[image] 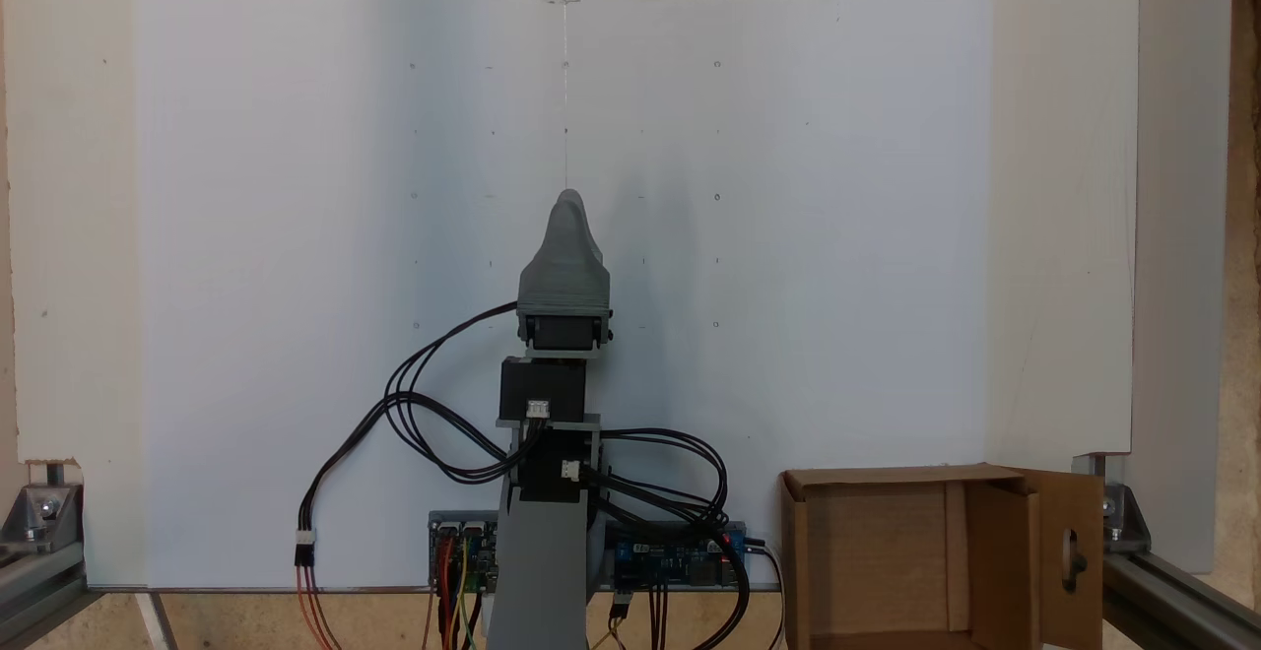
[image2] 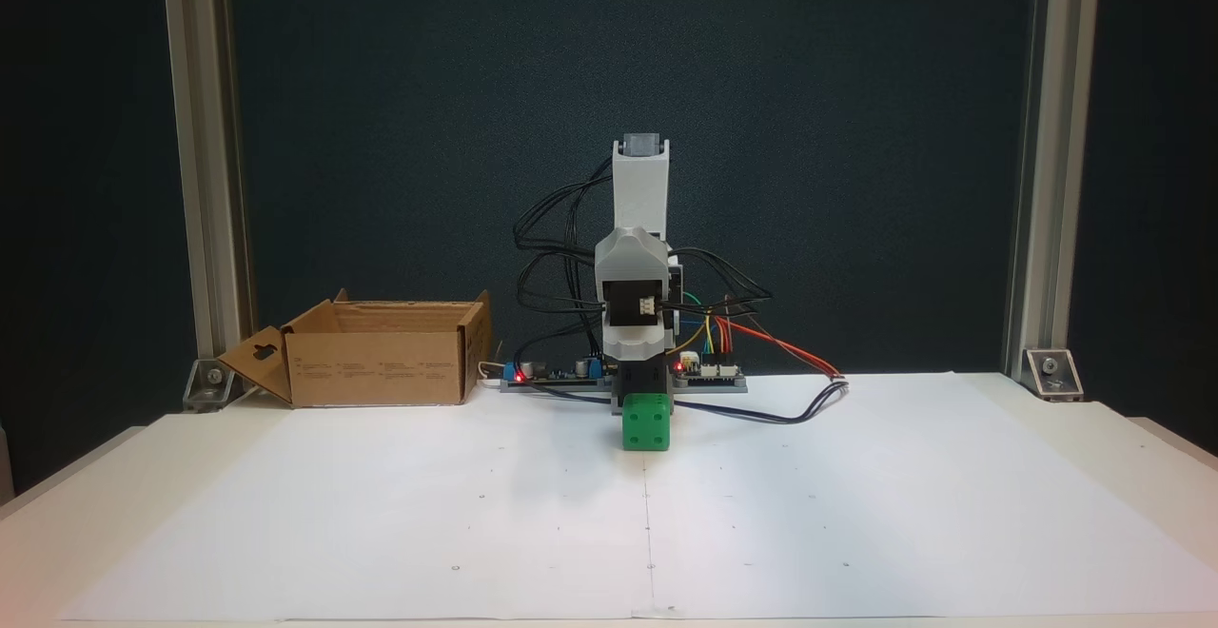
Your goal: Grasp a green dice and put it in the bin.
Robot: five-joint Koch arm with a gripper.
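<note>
The small bright green dice (image2: 646,422) is sitting on the white paper-covered table (image2: 856,514), directly below the grey arm's jaws; whether they are gripping it cannot be told. The brown cardboard box (image2: 376,352) is standing open at the table's far-left corner, well apart, with bare paper lying between.

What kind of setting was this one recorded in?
Probably a hobby or lab test bench: aluminium extrusion frame, white paper sheet with marked dots, exposed controller boards beside the brown cardboard box.
</note>
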